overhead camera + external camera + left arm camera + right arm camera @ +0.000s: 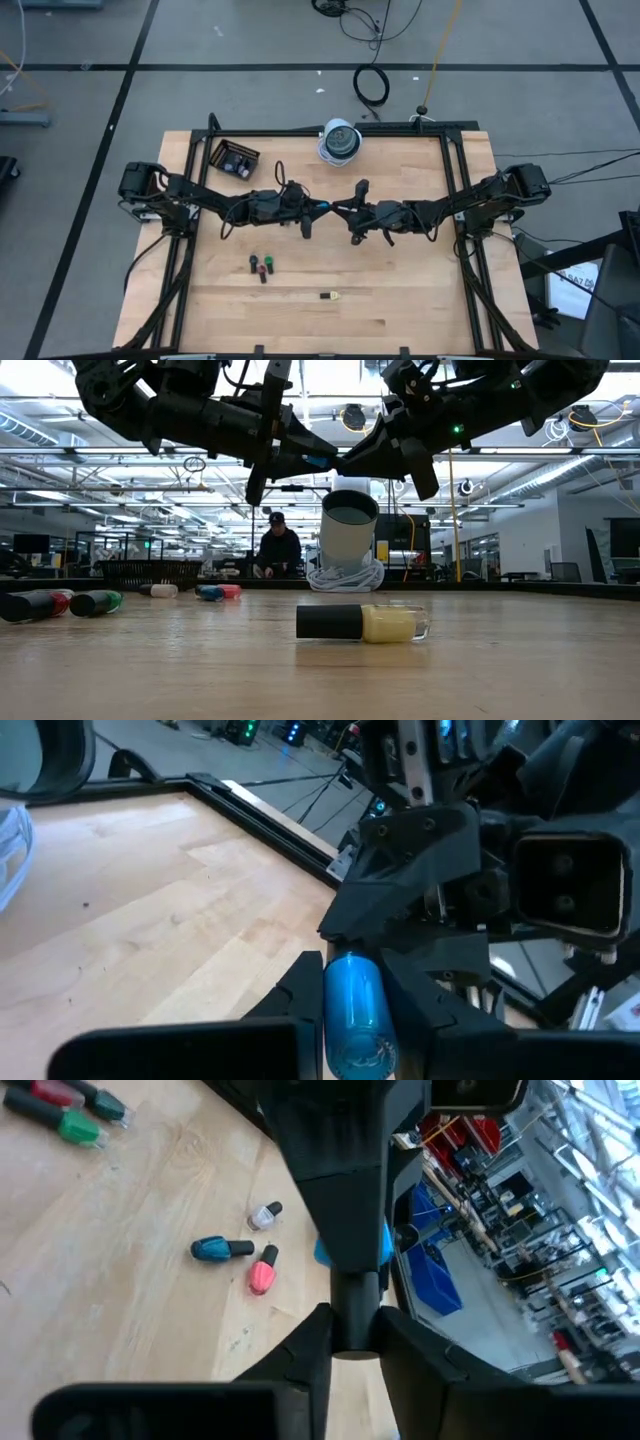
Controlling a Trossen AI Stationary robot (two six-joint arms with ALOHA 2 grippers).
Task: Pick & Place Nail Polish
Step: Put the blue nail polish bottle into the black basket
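Midair, blue polish bottle [354, 1010] — both grippers

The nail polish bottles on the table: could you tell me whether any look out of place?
All lie on their sides, scattered: the yellow bottle alone near the front edge, a dark blue, red and green trio further left. A blue bottle hangs in mid-air between both tools.

The black tray [234, 157] near the counter's far left corner holds things too small to tell apart.
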